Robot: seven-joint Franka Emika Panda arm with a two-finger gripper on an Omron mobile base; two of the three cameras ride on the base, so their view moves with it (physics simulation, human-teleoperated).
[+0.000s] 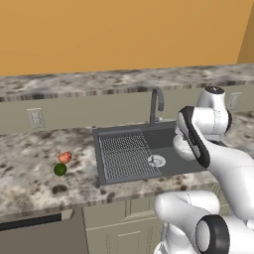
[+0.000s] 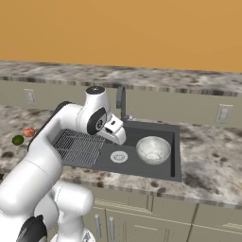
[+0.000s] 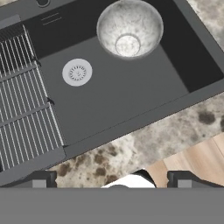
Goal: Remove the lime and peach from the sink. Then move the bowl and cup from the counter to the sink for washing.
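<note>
While the jaws stand wide and empty, one bowl [image 2: 153, 150] sits in the sink [image 2: 142, 165]; one lime [image 1: 60, 169] and one peach [image 1: 65, 158] lie on the counter [image 1: 30, 168].

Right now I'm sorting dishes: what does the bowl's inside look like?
Silvery-white with grey speckles; the bowl shows best in the hand view.

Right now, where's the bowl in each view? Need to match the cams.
Left base view: I can make only part of the bowl out; the arm covers the right part of the sink.
Right base view: bowl sits in the basin's right half, right of the drain.
Hand view: bowl at top centre, up and right of the drain.
Shared landmark: the round silver drain, seen in all three, next to the ribbed drainer.
</note>
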